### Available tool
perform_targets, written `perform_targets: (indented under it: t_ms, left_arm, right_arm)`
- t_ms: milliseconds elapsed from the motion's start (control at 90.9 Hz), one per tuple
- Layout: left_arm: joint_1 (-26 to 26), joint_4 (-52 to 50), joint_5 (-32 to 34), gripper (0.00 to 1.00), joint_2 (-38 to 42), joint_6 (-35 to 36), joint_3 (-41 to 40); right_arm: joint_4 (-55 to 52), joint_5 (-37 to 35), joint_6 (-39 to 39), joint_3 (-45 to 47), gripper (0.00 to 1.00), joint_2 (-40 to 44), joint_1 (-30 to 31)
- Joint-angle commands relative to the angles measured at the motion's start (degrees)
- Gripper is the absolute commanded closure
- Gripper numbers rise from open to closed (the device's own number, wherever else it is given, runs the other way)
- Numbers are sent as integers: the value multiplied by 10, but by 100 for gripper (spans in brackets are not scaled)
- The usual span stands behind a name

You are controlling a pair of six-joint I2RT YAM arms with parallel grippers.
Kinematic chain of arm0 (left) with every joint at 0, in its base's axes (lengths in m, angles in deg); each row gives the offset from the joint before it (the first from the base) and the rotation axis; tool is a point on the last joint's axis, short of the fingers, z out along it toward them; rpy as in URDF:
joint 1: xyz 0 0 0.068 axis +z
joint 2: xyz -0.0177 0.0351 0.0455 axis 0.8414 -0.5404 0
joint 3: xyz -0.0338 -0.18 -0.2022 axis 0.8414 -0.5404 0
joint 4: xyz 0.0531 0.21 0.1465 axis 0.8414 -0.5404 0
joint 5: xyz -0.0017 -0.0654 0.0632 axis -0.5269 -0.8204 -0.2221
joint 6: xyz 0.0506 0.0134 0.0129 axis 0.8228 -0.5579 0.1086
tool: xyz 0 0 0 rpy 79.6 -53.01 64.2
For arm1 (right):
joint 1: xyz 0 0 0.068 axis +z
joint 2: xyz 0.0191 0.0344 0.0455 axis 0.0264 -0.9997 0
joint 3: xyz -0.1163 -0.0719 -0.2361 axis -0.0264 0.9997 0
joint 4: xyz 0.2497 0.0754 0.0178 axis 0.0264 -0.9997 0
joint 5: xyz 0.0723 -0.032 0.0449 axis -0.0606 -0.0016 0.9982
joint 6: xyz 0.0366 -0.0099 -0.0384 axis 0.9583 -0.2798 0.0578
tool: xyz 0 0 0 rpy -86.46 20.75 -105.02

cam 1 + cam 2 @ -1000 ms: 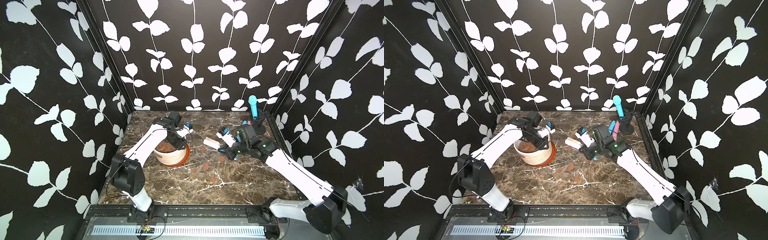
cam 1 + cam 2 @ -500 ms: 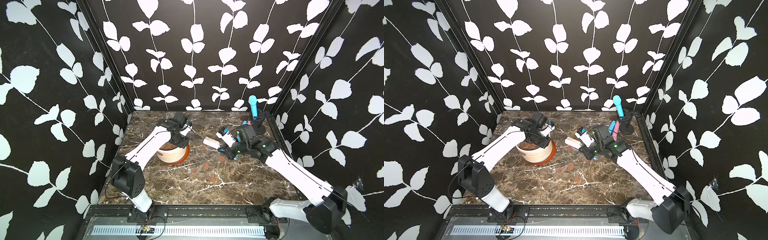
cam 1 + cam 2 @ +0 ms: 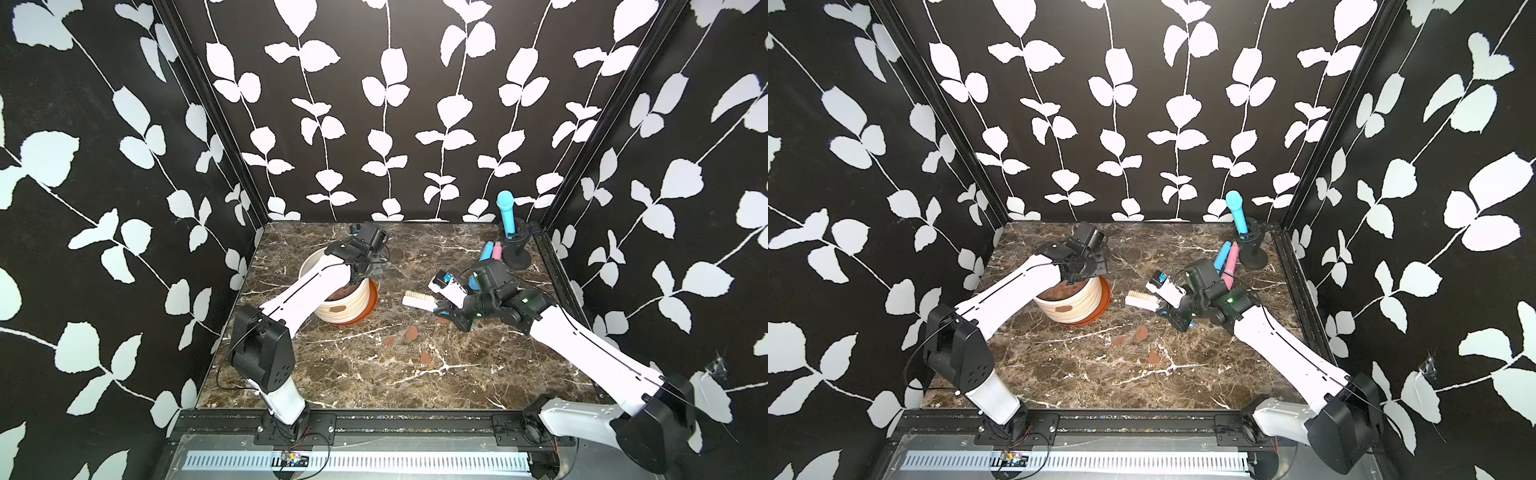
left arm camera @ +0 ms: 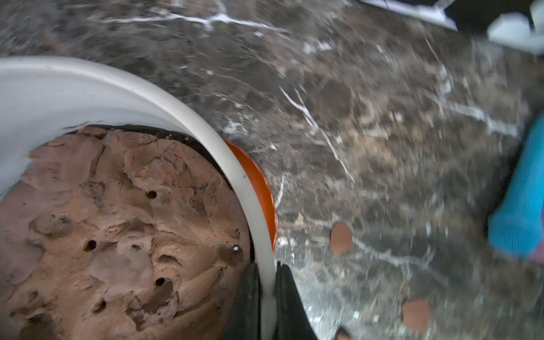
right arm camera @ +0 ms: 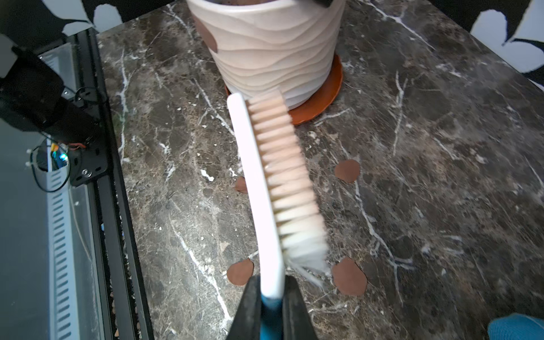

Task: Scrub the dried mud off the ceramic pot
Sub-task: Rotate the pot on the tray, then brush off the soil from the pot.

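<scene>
Marble table [image 4: 382, 117]; only left wrist view shows left gripper [image 4: 266, 279] pinching ceramic pot [image 4: 88, 88]; right gripper [image 5: 272, 290] clamps brush [image 5: 259, 164].

Left arm [image 3: 305, 293]: reaches from its front base toward the rear, elbow bent, wrist tipped downward.
Left claw [image 4: 267, 266]: closed across the rim of the ceramic pot [image 3: 345, 309], one finger inside, one outside.
Right arm [image 3: 582, 343]: stretched low, angled inward from its base.
Right claw [image 5: 272, 282]: clamped on the end of the brush [image 5: 265, 176].
</scene>
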Motion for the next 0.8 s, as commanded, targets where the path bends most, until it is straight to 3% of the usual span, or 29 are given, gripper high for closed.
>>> perform_targets:
  t_ms: [0,110,198,286,374,440,517,550,660,792]
  left_arm:
    - [-2,-15,70,100,4,-191,23]
    - [-3,-19,57,100,-16,-238,44]
    - [-3,-15,39,100,-29,-236,61]
    - [-1,-17,26,84,-30,-222,72]
    - [8,-16,11,78,-15,-193,73]
    - [21,-17,-7,61,7,-170,64]
    - [41,-23,-23,56,46,-146,37]
    - [52,-26,-29,49,67,-140,20]
    - [94,-49,-33,46,144,-118,-44]
    - [128,-89,40,44,229,-77,-106]
  right_arm:
    - [44,36,-30,-3,100,-11,27]
    - [53,23,-30,-29,100,-58,71]
    - [67,15,-14,-60,100,-104,100]
    - [93,18,1,-87,100,-146,127]
    - [95,22,10,-123,100,-180,151]
    - [89,30,11,-150,100,-208,169]
    - [82,36,10,-174,100,-238,185]
    - [80,38,11,-188,100,-247,188]
    - [75,33,16,-224,100,-281,189]
    - [66,3,37,-265,100,-336,187]
